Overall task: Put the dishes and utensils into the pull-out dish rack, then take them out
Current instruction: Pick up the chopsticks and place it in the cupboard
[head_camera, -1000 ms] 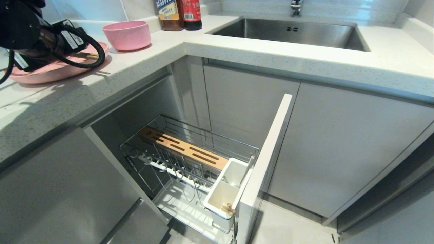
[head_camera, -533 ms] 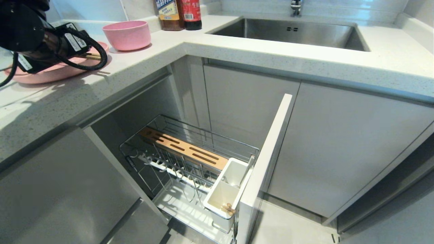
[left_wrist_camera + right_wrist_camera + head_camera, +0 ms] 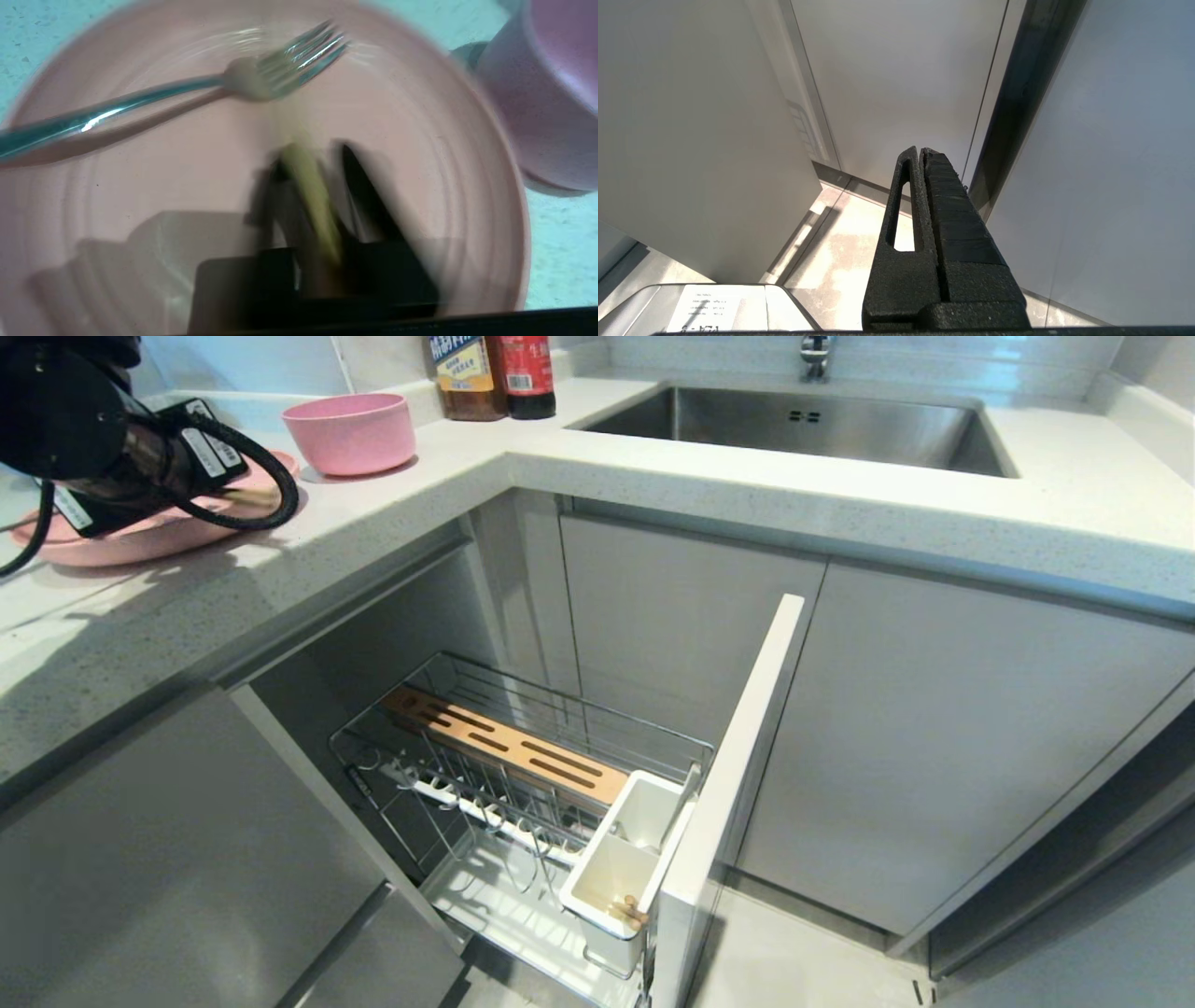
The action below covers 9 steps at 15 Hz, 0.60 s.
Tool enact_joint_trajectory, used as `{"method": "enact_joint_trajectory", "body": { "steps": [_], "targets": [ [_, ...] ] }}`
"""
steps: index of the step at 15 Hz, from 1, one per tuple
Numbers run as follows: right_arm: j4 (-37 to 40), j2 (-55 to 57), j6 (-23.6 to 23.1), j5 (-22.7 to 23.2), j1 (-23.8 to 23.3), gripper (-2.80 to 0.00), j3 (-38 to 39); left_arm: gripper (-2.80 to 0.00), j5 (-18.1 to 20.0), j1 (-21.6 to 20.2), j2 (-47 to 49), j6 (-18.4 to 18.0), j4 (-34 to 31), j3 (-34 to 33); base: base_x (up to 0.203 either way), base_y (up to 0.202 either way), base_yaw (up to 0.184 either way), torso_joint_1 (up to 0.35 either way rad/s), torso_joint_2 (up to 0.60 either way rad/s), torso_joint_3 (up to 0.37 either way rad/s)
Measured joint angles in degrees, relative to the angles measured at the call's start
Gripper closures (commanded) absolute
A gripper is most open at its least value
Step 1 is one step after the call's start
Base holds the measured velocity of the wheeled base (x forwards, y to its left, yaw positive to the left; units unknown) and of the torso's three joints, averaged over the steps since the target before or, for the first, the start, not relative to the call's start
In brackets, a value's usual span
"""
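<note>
A light wooden chopstick (image 3: 310, 196) lies on the pink plate (image 3: 448, 154), and the left gripper (image 3: 322, 186) is down over that plate with its black fingers drawn in against the stick on both sides. The wrist view is smeared with motion, so whether the pinch is fully seated is hard to say, but it reads as a grip on the chopstick. I judge the stick light, stiff and smooth, apt to pivot or slip if held near one end, so a hold around its middle looks safer. The silver fork (image 3: 140, 102) rests across the far side of the same plate, apart from the gripper; it would be heavier, hard and slick, best taken by the handle. The pink bowl (image 3: 350, 429) stands just beside the plate on the white counter (image 3: 653, 476).

Below the counter edge, the pull-out dish rack (image 3: 523, 784) stands drawn out, and one chopstick end already shows in its white utensil cup (image 3: 616, 882).

The head view shows the rack, the bowl and the left arm over the plate, but the arm hides the fingers and all of the utensils but an end of the chopstick. Only the left wrist view shows the fork and the pinch. The right gripper (image 3: 922, 156), seen only in its own wrist view, hangs beside the cabinet fronts below the counter, fingers pressed together on nothing.
</note>
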<state>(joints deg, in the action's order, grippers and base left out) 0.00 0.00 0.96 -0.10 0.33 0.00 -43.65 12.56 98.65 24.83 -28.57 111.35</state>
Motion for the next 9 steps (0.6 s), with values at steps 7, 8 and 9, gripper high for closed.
{"method": "enact_joint_trajectory", "body": {
  "steps": [7, 8, 9],
  "targets": [
    [0.0, 0.0, 0.0, 0.0, -0.02, 0.0, 0.0, 0.0, -0.22, -0.12, -0.13, -0.11, 0.08, -0.1, 0.0, 0.0, 0.0, 0.0, 0.0, 0.0],
    [0.0, 0.0, 0.0, 0.0, -0.02, 0.0, 0.0, 0.0, -0.22, -0.3, -0.23, -0.25, 0.51, -0.11, 0.0, 0.0, 0.0, 0.0, 0.0, 0.0],
    [0.0, 0.0, 0.0, 0.0, -0.02, 0.0, 0.0, 0.0, -0.28, -0.53, -0.35, -0.5, 1.04, -0.12, 0.0, 0.0, 0.0, 0.0, 0.0, 0.0]
  ]
}}
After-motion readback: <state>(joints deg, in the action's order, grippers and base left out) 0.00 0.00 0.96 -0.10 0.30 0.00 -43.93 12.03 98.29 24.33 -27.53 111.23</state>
